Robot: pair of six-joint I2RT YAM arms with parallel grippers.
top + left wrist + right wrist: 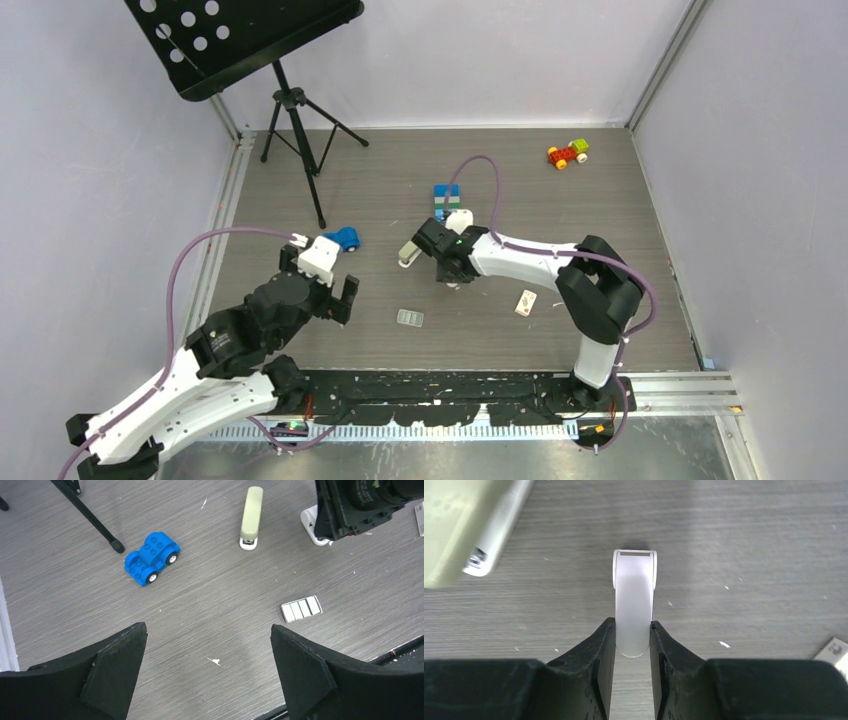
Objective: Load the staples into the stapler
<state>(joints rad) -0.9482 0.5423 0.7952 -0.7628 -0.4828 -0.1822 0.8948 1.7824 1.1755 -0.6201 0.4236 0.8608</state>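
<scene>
The stapler (pixel 410 256), beige-grey on top with a white base, lies on the table; it also shows in the left wrist view (pixel 251 517) and at the right wrist view's top left (pixel 459 525). The staples (pixel 410 318) lie flat nearer the arms, a silvery strip (pixel 301 608). My right gripper (pixel 453 276) is beside the stapler, its jaws (pixel 633 625) closed against both sides of a small white curved piece (pixel 634 595). My left gripper (pixel 318 278) hangs wide open (pixel 209 630) above bare table, holding nothing.
A blue toy car (pixel 343 238) sits left of the stapler. A small white red-marked box (pixel 526 302) lies right of the staples. A stack of bricks (pixel 446 200) and a red-yellow toy car (pixel 567 153) are further back. A music stand (pixel 290 100) stands at back left.
</scene>
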